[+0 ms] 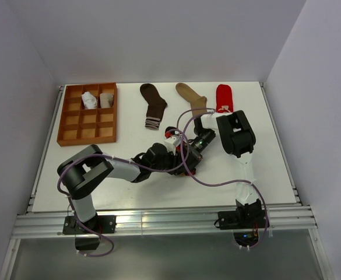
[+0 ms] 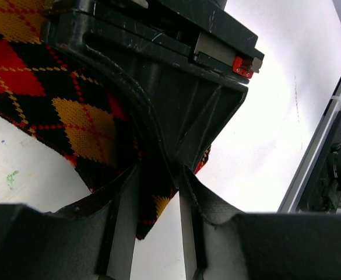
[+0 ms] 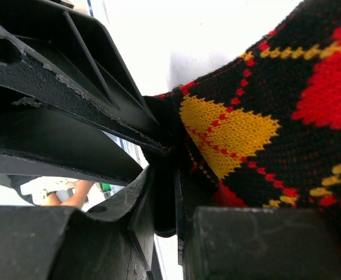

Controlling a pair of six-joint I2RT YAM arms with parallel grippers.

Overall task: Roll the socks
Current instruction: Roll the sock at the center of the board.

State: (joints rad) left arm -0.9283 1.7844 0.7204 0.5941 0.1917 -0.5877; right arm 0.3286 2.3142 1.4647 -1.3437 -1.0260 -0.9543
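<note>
Tabletop with six socks, and two robot arms meeting over one of them. An orange-brown gridded tray (image 1: 85, 142) sits at the far left of the table (image 1: 129, 186). Two of its far compartments hold finished bundles: a white sock (image 1: 88, 100) and, just right of it, a beige sock (image 1: 105, 100). To the right of the tray, three socks lie flat in a row, apart from one another: the dark brown sock (image 1: 153, 105) nearest the tray, then the tan sock (image 1: 192, 99), then the red sock (image 1: 224, 97) farthest from it.

The argyle sock (image 2: 77, 116), black with orange and red diamonds, is right of the tray and nearer the arm bases, held by the right gripper. The right gripper (image 3: 165, 181) has its fingers pressed together on one edge of the fabric. The left gripper (image 2: 157, 175) has its fingers a little apart, open around the sock's edge but not yet gripping it.

The step in hand looks like the start of rolling the argyle sock. The next move probably calls for one gripper to anchor its end while the other turns the fabric over on itself — with even tension, so the roll comes out tight.
</note>
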